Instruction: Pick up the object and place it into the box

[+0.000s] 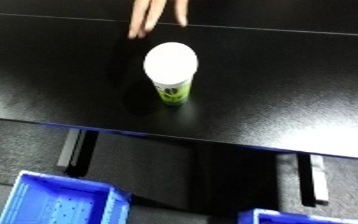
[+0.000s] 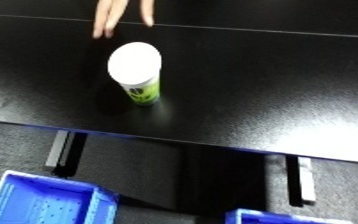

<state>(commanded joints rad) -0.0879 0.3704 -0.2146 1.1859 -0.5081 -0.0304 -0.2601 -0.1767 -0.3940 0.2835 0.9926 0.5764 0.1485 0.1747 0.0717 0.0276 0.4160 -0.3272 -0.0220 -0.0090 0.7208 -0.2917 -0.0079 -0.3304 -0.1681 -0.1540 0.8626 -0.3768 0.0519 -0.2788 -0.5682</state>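
Green tube [image 1: 173, 75] upright, white cap uppermost.

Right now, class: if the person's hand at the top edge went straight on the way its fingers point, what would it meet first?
Probably the white-topped green cup, just below the fingers; depth is unclear.

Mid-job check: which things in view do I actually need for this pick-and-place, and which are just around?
Needed for the job:
- the white-lidded green container, standing upright on the black table
- the blue bin at lower left

Just around:
- a second blue bin, only its edge showing at lower right
- a person's fingers above the container, not touching it

Neither robot hand shows.
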